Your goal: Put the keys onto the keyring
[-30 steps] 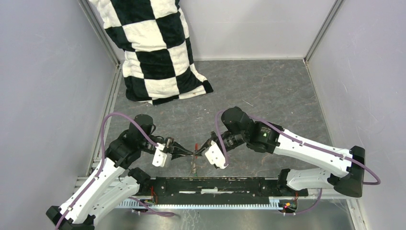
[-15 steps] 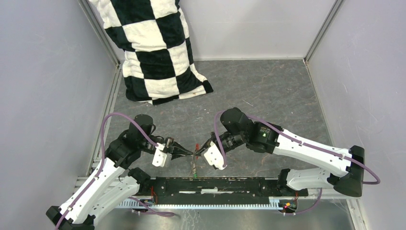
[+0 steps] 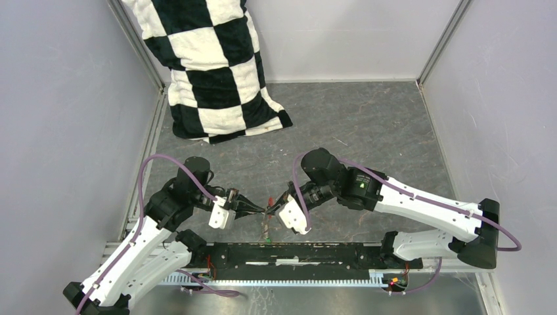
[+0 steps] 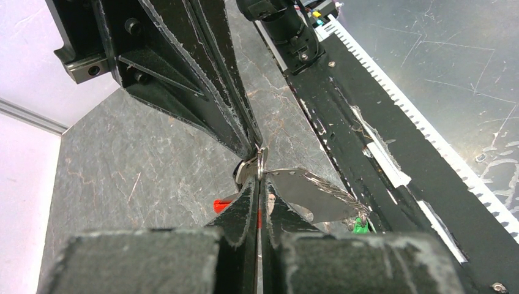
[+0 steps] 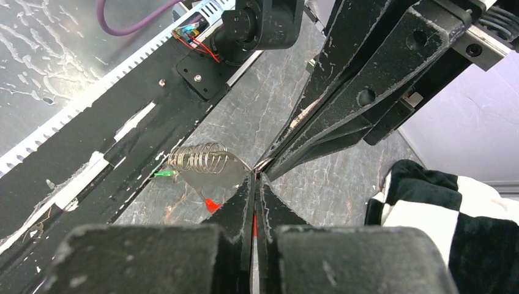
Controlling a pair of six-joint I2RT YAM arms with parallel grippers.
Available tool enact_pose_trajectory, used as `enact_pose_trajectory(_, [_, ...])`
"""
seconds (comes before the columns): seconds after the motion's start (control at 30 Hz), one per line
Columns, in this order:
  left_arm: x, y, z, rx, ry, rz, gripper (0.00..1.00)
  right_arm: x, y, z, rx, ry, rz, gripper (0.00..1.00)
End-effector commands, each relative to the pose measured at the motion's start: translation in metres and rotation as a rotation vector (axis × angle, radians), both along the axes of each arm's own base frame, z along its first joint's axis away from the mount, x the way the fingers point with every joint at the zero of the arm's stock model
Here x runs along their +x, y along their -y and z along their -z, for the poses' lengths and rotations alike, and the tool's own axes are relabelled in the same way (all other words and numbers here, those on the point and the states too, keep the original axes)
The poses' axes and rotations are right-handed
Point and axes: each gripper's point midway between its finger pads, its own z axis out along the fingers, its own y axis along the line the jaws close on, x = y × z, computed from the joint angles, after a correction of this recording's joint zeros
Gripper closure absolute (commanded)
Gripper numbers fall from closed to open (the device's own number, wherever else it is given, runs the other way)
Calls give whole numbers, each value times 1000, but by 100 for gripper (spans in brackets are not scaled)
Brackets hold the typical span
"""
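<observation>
Two white-and-black jointed arms, left arm [image 3: 141, 243] and right arm [image 3: 420, 203]; two black two-finger grippers, left gripper [image 3: 261, 210] and right gripper [image 3: 272, 205]; one black-and-white checked cloth [image 3: 210, 59]; one thin metal keyring [image 4: 261, 164]; one bright green plastic key tag [image 4: 360, 225]; one silver wire coil [image 5: 199, 158].

Pretty clearly a robotics lab cell I'm driving here, not anybody's home: two white arms [image 3: 420, 200] sit on a black rail [image 3: 295, 252] at the edge of a grey slate-look tabletop [image 3: 368, 125], boxed in by plain pale wall panels [image 3: 66, 131] in aluminium framing [image 3: 139, 46]. Purple cables [image 3: 141, 184] loop off the arms, and the only soft thing is a black-and-white checkered blanket [image 3: 210, 65] slumped in the far corner
</observation>
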Motion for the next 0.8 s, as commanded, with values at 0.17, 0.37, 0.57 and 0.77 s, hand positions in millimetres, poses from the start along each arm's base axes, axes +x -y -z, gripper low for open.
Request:
enact_pose_trajectory(0.17, [0, 2, -19, -47, 81, 26, 98, -7, -11, -28, 75, 35, -44, 99])
enact_pose_trajectory(0.37, [1, 2, -18, -45, 85, 21, 98, -8, -17, -32, 89, 27, -50, 99])
enact_pose_trajectory(0.57, [0, 1, -18, -46, 91, 18, 98, -10, -21, -32, 92, 18, -51, 100])
enact_pose_trajectory(0.77, [0, 1, -18, -47, 95, 18, 98, -7, -25, -34, 99, 1, -31, 100])
